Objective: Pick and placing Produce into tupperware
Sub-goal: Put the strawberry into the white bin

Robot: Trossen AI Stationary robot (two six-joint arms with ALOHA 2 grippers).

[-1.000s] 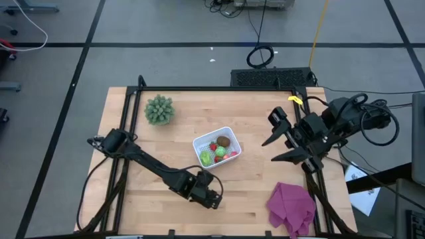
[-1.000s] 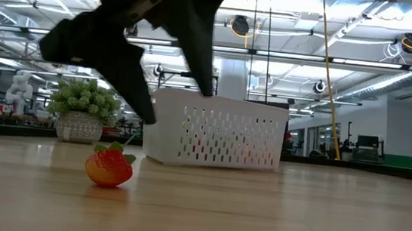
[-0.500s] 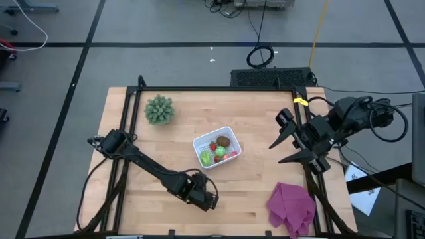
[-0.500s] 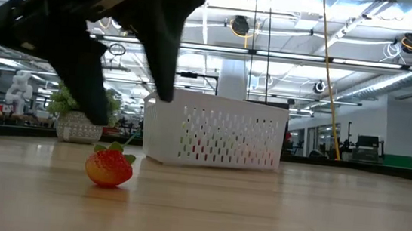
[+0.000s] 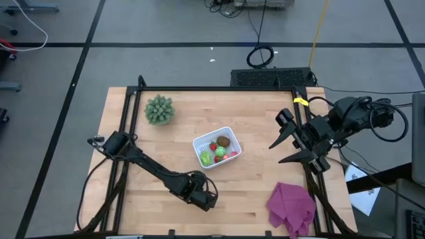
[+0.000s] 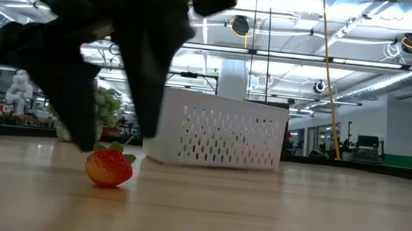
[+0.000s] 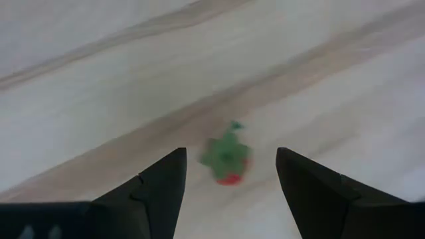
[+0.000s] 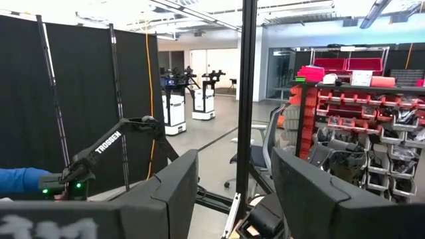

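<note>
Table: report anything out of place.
One strawberry lies loose on the wood, outside the tupperware that holds the other produce. The left gripper hangs open over it. The right gripper waits open.

The worktop (image 5: 252, 179) is pale, smooth wood planking. The tupperware (image 6: 215, 138) is white perforated plastic. The strawberry (image 6: 108, 166) looks glossy. The purple cloth (image 5: 292, 206) lies crumpled, matt.

Both arms are matte black: the left arm (image 5: 149, 166) slim and jointed, the right arm (image 5: 345, 119) bulkier, trailing looped black cables (2 dark wedge-shaped fingers (image 7: 153, 192) each).
</note>
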